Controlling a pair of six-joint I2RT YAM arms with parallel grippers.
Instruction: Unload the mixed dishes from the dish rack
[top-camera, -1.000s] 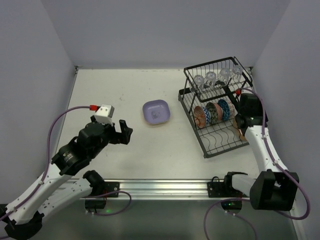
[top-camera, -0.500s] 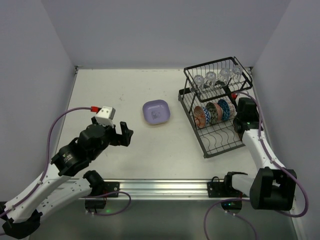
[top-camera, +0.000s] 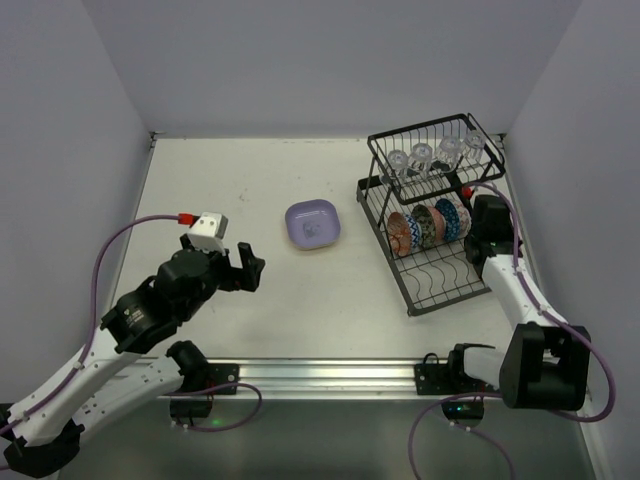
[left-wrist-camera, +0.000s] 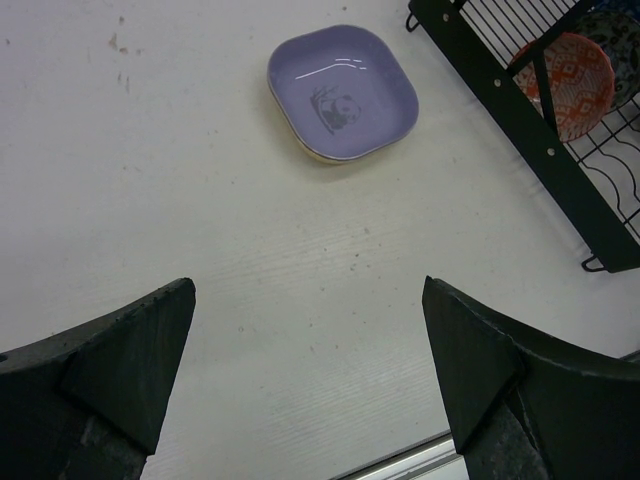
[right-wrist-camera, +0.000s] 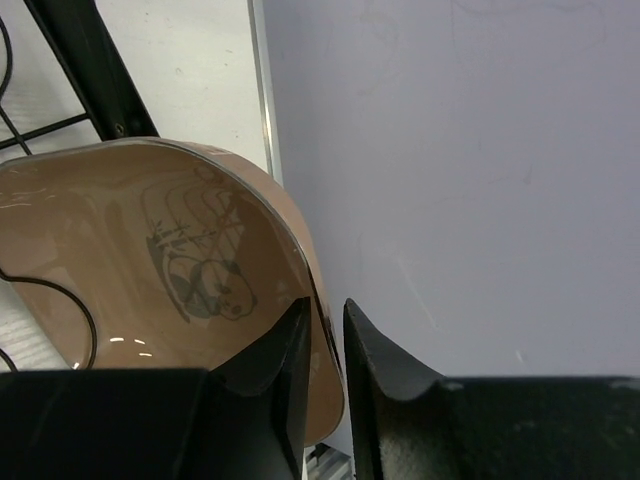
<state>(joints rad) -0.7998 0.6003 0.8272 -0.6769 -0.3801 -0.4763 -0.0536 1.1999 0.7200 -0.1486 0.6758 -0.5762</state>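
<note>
One lavender rounded-square plate (top-camera: 313, 223) lies unloaded on the white table (top-camera: 250, 180). The right gripper (right-wrist-camera: 320, 330) pinches a tan-brown plate (right-wrist-camera: 150, 260) still in the black wire dish rack (left-wrist-camera: 522, 117), the left gripper (left-wrist-camera: 308, 300) gapes wide, and clear glass cups (top-camera: 435, 155) and patterned bowls (top-camera: 428, 225) are yet to unload.

Off-white matte desk (top-camera: 230, 190), a few small dark specks (left-wrist-camera: 118, 42) on it toward the far left. Pale grey-lavender walls (top-camera: 330, 60) close it in on the left, far and right sides. Silver metal rail (top-camera: 320, 372) runs along the near edge.
</note>
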